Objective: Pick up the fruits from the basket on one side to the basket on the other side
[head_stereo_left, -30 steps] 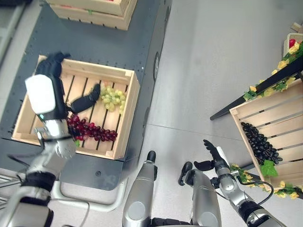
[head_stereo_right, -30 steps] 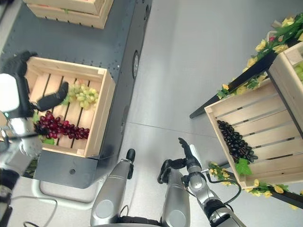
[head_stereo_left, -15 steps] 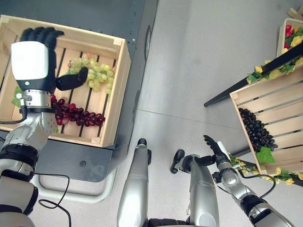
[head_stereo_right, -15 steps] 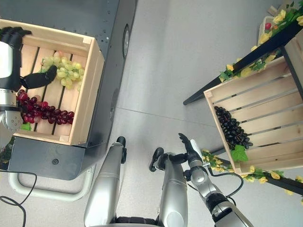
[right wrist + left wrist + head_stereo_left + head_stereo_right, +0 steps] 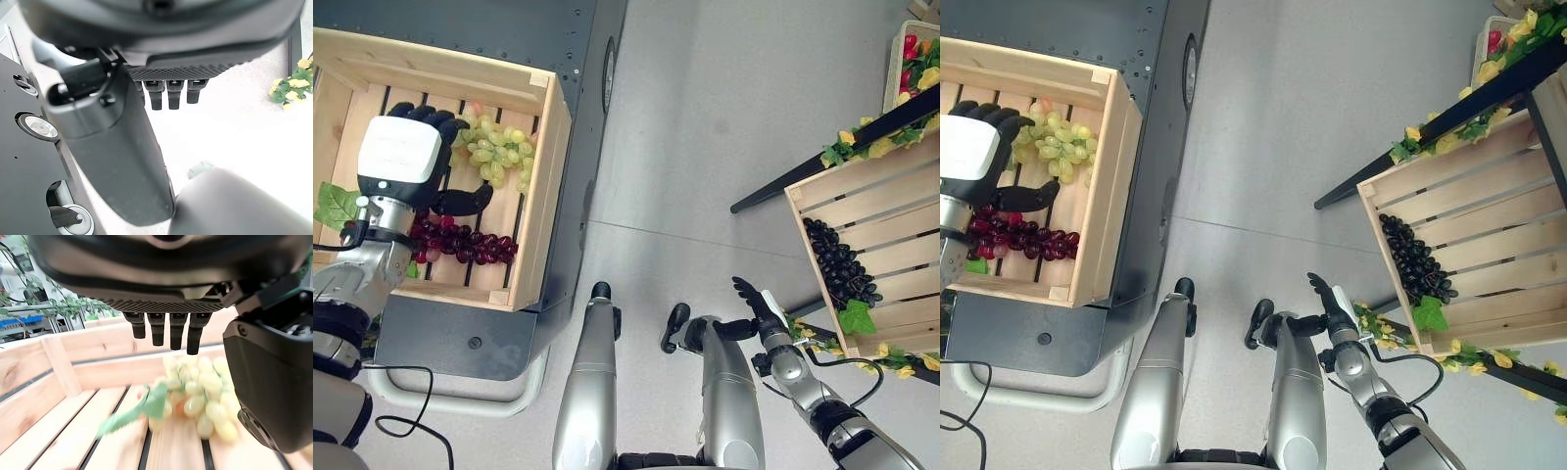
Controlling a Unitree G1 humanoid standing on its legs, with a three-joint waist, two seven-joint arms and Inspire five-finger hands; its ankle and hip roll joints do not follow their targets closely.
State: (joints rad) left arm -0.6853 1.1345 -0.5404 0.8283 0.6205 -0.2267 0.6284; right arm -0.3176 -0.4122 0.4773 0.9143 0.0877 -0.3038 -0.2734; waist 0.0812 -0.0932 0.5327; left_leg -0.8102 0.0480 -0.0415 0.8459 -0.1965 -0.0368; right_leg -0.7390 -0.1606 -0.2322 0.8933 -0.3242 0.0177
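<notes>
My view has shifted toward the left crate [image 5: 544,186] over the last second, so the whole scene sits differently; that is camera motion, not movement of the crates. Within the crate, my left hand [image 5: 406,162] has come down from above the slats to just over the fruit. My judgement: the reach phase is nearly complete and the grasp is not yet made.

The left crate sits on a dark platform [image 5: 558,29]. It holds the green grapes [image 5: 496,155] toward its far wall and the red grapes [image 5: 460,240] nearer me. The right crate [image 5: 891,211], well apart across the grey floor [image 5: 724,147], holds a bunch of dark grapes [image 5: 842,269] with a leaf.

My left hand hovers with fingers extended and relaxed, thumb spread to the side above the red grapes. It holds nothing. In the left wrist view the fingertips [image 5: 166,330] point at the green grapes [image 5: 200,394], with clear space between them.

My right hand [image 5: 756,305] hangs low near the floor, fingers straight, empty and idle.
</notes>
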